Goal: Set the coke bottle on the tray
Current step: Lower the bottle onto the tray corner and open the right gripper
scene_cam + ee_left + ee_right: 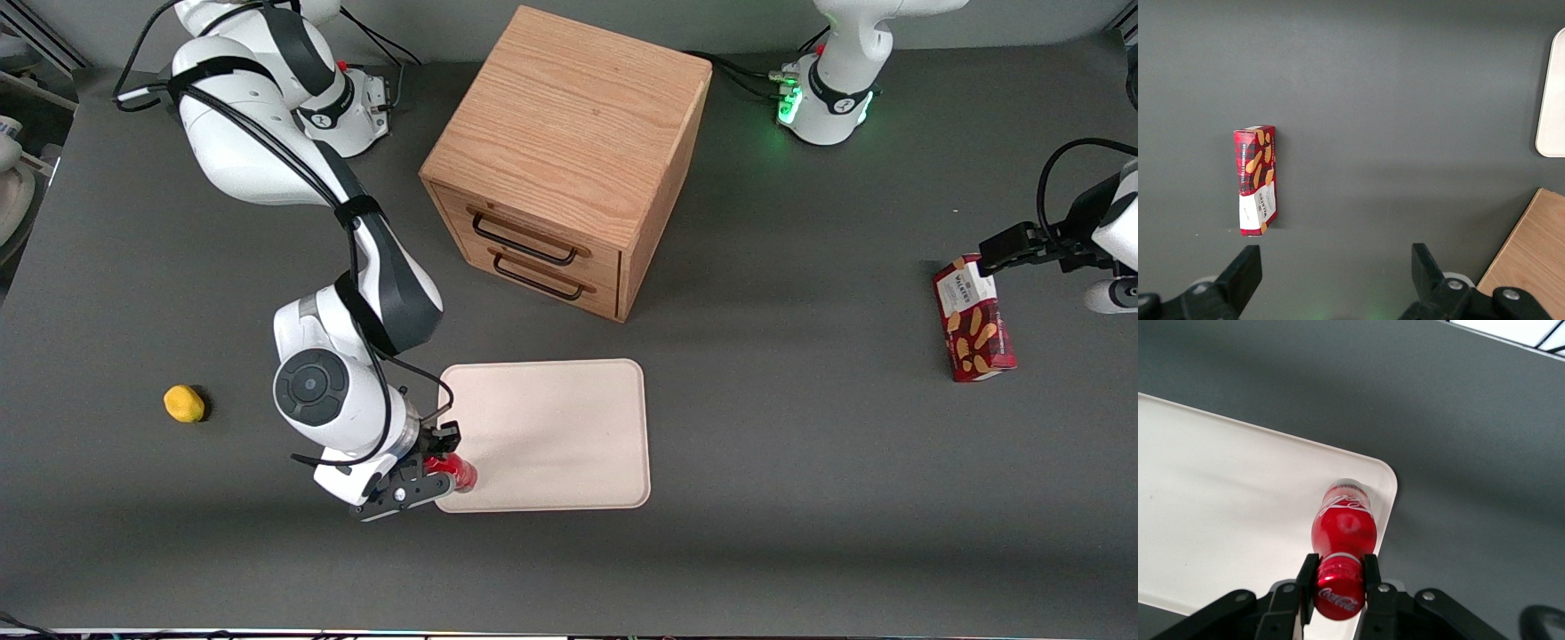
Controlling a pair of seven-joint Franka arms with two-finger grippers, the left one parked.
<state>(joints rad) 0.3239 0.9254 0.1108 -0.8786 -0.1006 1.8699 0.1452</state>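
The coke bottle point(1343, 532) is small and red with a red cap and white script logo. My gripper point(1339, 577) is shut on its cap, one finger on each side. The bottle hangs upright with its base at the corner of the cream-white tray point(1218, 507); I cannot tell whether it touches the tray. In the front view the gripper point(436, 462) holds the bottle point(460, 472) at the tray's point(551, 427) corner nearest the camera, toward the working arm's end. The tray is otherwise bare.
A wooden two-drawer cabinet point(569, 151) stands farther from the camera than the tray. A small yellow object point(184, 404) lies toward the working arm's end. A red biscuit box point(973, 318) lies toward the parked arm's end, also in the left wrist view point(1257, 180).
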